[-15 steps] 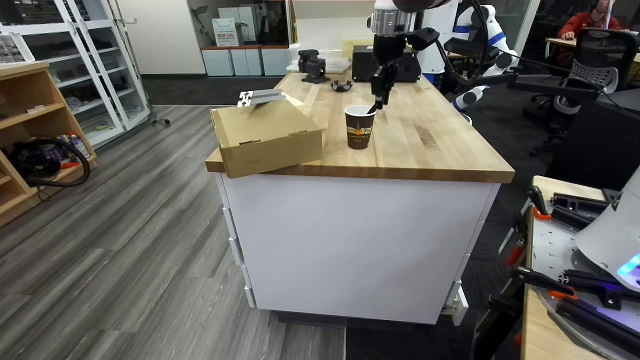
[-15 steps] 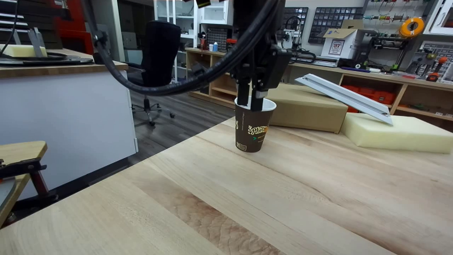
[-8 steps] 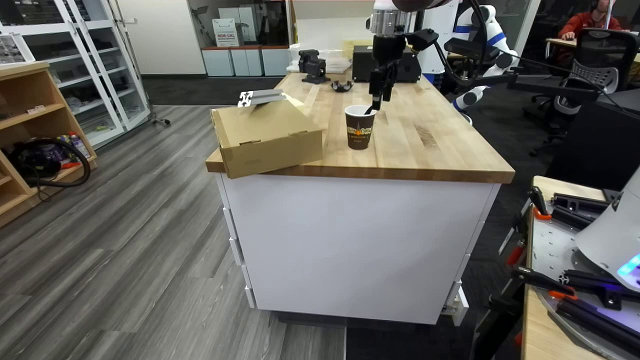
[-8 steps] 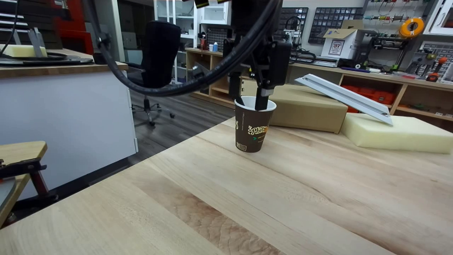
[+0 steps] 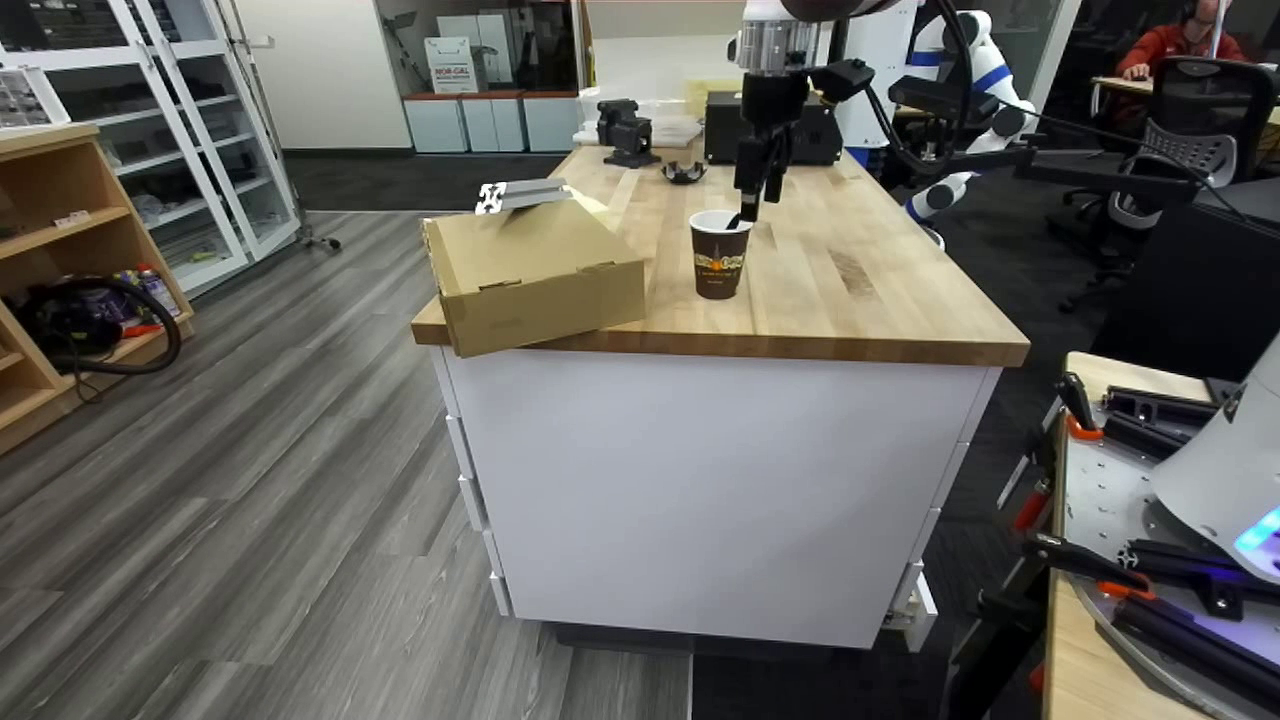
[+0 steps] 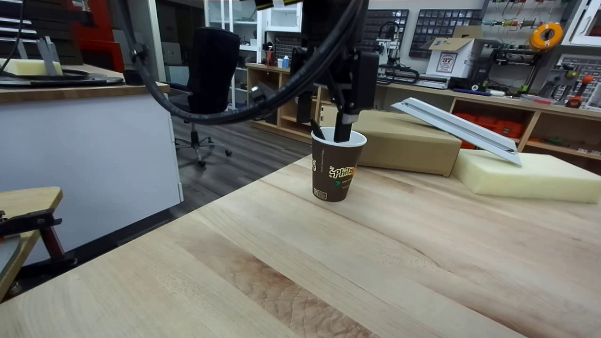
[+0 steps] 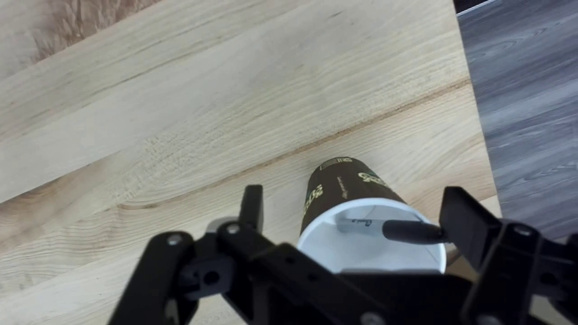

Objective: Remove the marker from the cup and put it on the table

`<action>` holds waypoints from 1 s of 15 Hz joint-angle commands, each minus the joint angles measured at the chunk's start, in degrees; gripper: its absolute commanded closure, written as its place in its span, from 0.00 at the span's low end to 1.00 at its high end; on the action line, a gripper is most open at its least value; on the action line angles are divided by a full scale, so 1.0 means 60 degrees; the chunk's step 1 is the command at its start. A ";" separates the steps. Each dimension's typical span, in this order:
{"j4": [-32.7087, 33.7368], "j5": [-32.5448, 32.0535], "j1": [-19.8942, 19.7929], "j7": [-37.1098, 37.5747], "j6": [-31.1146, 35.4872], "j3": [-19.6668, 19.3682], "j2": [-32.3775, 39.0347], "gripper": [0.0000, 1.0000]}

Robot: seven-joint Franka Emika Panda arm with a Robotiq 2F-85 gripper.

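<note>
The brown paper cup [image 5: 718, 268] [image 6: 334, 176] [image 7: 345, 183] stands upright on the wooden table [image 5: 830, 295] [image 6: 281, 263] [image 7: 216, 90]. Inside it the marker [image 7: 408, 231] leans on the rim, its dark end poking out; the same end of the marker [image 6: 317, 129] shows in an exterior view. My gripper [image 5: 760, 205] [image 6: 324, 126] [image 7: 354, 203] is open over the cup mouth. In the wrist view its fingers [image 7: 467, 221] stand wide on either side of the cup. The marker's end meets the right-hand finger in that picture; whether they touch I cannot tell. Nothing is gripped.
A tan cardboard box [image 5: 545, 295] [image 6: 399, 145] lies close to the cup, with a metal profile [image 6: 458, 131] and a foam block [image 6: 526, 176] alongside. The table's edge drops to the grey floor [image 7: 533, 113]. A black cable [image 6: 211, 121] loops from the arm. A vise [image 5: 628, 135] stands farther back.
The jaws have spread apart, and the gripper has shifted slightly left in the exterior views. The marker's end, hidden behind a finger a second ago, now shows leaning on the cup rim.
</note>
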 commanded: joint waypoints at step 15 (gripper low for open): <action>0.0347 0.0487 0.0104 -0.0573 -0.0516 0.0227 0.0195 0.12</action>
